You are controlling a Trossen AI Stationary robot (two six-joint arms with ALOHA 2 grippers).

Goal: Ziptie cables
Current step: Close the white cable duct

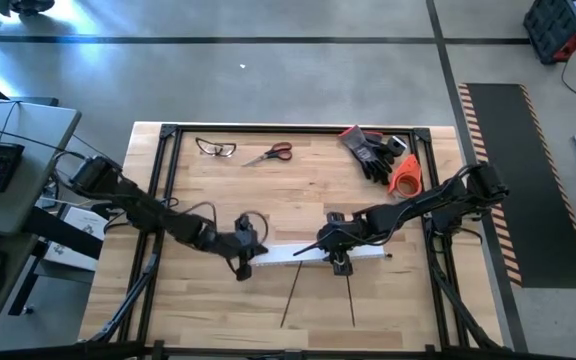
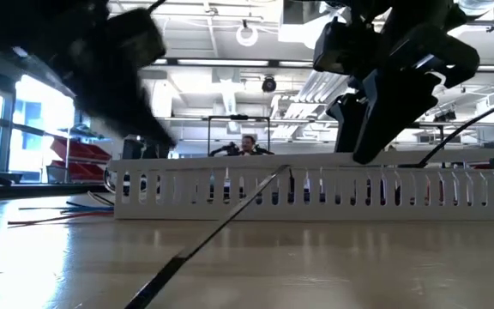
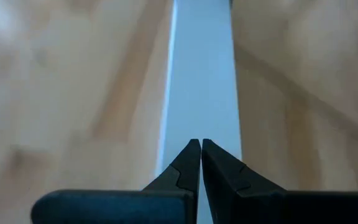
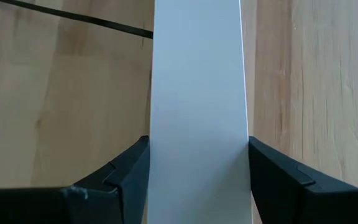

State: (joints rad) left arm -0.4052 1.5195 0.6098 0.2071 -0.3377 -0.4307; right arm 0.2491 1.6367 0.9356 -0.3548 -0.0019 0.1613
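Right pincer [image 4: 197, 180] astride white channel [image 4: 197, 81], ziptie [image 4: 73, 17] beside

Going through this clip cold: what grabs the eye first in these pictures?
The long white slotted channel lying across the near middle of the wooden table, with both arms bent over it. The right hand straddles it, one finger against each side; the left hand is shut, tips above the channel's left end. Next, two thin dark zipties slant toward the table's near edge, and black-and-orange gloves lie piled at the far right corner.
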